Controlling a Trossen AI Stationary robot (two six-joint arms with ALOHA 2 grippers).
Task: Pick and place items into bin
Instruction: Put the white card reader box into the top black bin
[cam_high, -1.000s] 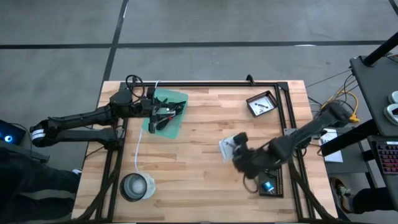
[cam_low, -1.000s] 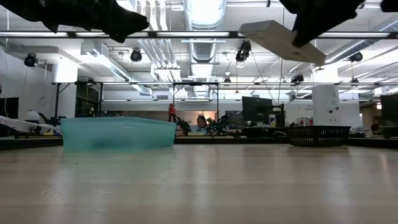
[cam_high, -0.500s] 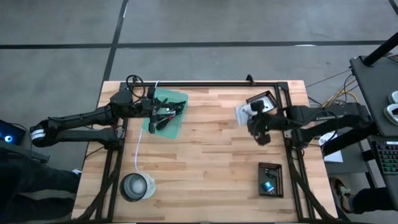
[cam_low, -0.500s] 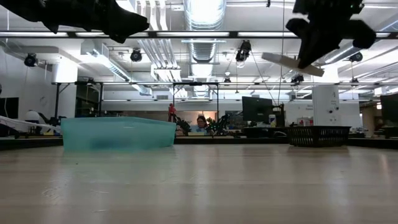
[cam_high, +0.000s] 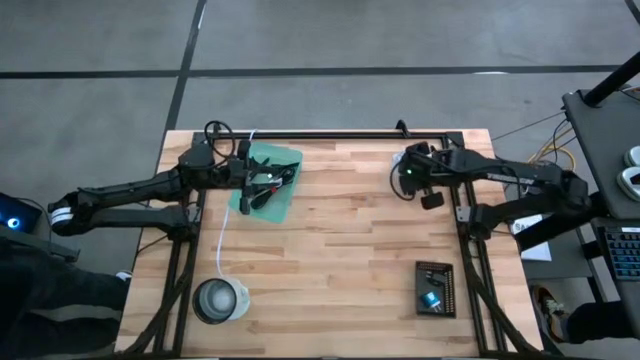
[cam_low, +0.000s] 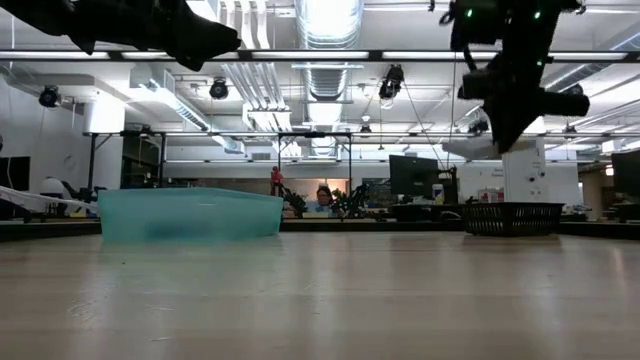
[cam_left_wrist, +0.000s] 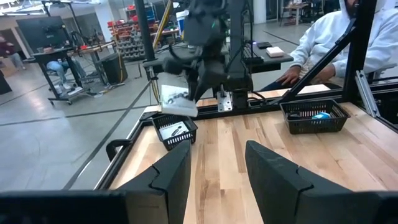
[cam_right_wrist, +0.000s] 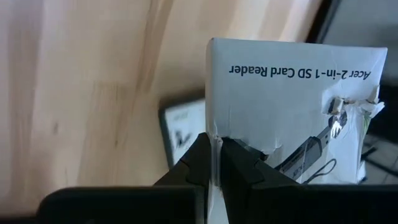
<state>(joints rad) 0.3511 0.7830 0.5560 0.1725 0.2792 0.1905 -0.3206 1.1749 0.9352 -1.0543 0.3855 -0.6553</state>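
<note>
My right gripper (cam_high: 412, 172) hovers over the small black tray (cam_high: 432, 160) at the table's far right, shut on a white printed packet (cam_right_wrist: 292, 106). In the left wrist view that packet (cam_left_wrist: 178, 99) hangs above the tray (cam_left_wrist: 175, 130), which holds another white item (cam_right_wrist: 186, 127). My left gripper (cam_high: 262, 186) is open (cam_left_wrist: 214, 171) and waits above the teal bin (cam_high: 268, 180). The bin holds dark bundled items and rests flat on the table (cam_low: 190, 215). My right gripper pinches the white packet between its two fingers (cam_right_wrist: 200, 163) at one edge (cam_right_wrist: 214, 138). It comes from above, pointing down. The packet is lifted clear of the table and shows out to the side of the fingers (cam_low: 478, 148), over the black tray.
A round silvery bowl (cam_high: 220, 300) stands at the near left, with a long white cord (cam_high: 224, 235) running from it toward the bin. A second black tray (cam_high: 435, 288) with a blue item sits at the near right. A person sits beyond the table (cam_left_wrist: 348, 37).
My right gripper has carried the white packet from the table's near right middle toward the far edge and now hovers over the far-right black tray. It has turned on the way, and the packet has swung from a tilt to nearly level, out to the side of the fingertips.
</note>
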